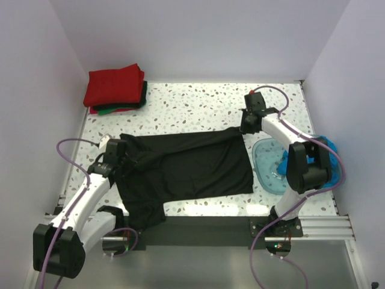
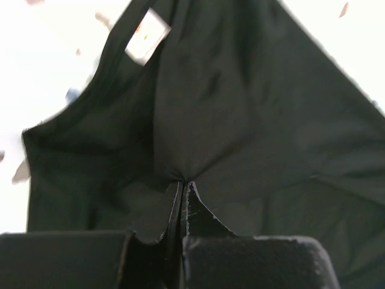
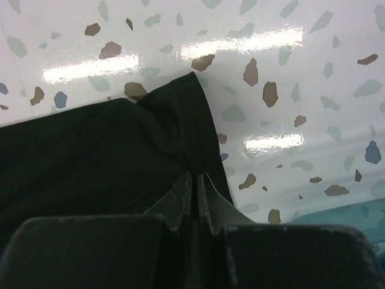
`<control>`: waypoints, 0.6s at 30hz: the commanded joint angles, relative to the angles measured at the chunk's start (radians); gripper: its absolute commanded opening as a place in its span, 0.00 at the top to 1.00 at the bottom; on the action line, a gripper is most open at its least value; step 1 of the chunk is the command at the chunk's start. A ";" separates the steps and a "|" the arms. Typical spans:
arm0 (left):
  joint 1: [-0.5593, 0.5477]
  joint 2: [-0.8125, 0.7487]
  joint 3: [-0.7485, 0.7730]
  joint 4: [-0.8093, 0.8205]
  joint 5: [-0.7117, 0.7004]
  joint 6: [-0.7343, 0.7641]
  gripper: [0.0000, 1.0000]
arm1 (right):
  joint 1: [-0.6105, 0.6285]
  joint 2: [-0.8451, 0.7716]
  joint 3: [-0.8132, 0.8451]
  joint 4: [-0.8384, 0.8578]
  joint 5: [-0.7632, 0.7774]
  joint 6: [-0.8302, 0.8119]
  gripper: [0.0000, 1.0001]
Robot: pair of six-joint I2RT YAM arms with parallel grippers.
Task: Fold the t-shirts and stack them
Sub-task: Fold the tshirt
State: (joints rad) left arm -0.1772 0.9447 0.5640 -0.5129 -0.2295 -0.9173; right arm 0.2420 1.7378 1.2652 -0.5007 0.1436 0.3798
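Note:
A black t-shirt (image 1: 186,168) lies spread across the middle of the speckled table, its near left sleeve hanging over the near edge. My left gripper (image 1: 115,158) is shut on the shirt's left edge; in the left wrist view the cloth (image 2: 240,120) bunches at the closed tips (image 2: 182,182), with the white neck label (image 2: 147,36) above. My right gripper (image 1: 245,127) is shut on the shirt's far right corner; the right wrist view has that corner (image 3: 180,114) pinched at the tips (image 3: 195,174). A folded red t-shirt (image 1: 114,86) tops a stack over a green one (image 1: 111,110) at the far left.
A translucent blue tub (image 1: 271,165) sits at the right, close behind my right arm, with bright blue cloth (image 1: 328,144) inside it. White walls close in the table on the left, back and right. A dark rail (image 1: 204,232) runs along the near edge.

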 commanded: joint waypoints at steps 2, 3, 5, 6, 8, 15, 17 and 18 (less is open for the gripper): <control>-0.001 -0.072 -0.062 -0.105 0.024 -0.052 0.96 | 0.000 -0.011 -0.020 0.013 -0.006 -0.016 1.00; -0.001 -0.095 -0.061 -0.145 0.012 -0.052 0.68 | 0.002 -0.011 -0.023 0.010 -0.007 -0.015 0.99; -0.001 -0.115 -0.036 -0.185 -0.030 -0.055 0.25 | 0.003 -0.009 -0.026 -0.002 -0.015 -0.012 0.90; -0.001 -0.125 -0.024 -0.217 -0.040 -0.052 0.11 | 0.002 -0.011 -0.029 -0.005 -0.016 -0.012 0.85; -0.001 -0.136 0.017 -0.233 -0.056 -0.046 0.00 | 0.003 -0.015 -0.029 -0.021 -0.013 -0.015 0.66; -0.001 -0.054 0.154 -0.168 -0.053 -0.011 0.00 | 0.003 -0.056 0.040 -0.072 -0.007 -0.030 0.35; -0.001 -0.009 0.178 -0.095 -0.036 0.008 0.00 | 0.005 -0.057 0.054 -0.055 -0.042 -0.050 0.31; -0.001 0.044 0.204 -0.072 -0.031 0.023 0.00 | 0.008 -0.050 0.071 -0.049 -0.091 -0.056 0.30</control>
State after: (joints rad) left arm -0.1772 0.9096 0.6952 -0.6926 -0.2646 -0.9421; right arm 0.2424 1.7378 1.2690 -0.5533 0.1284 0.3576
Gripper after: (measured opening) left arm 0.997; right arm 0.694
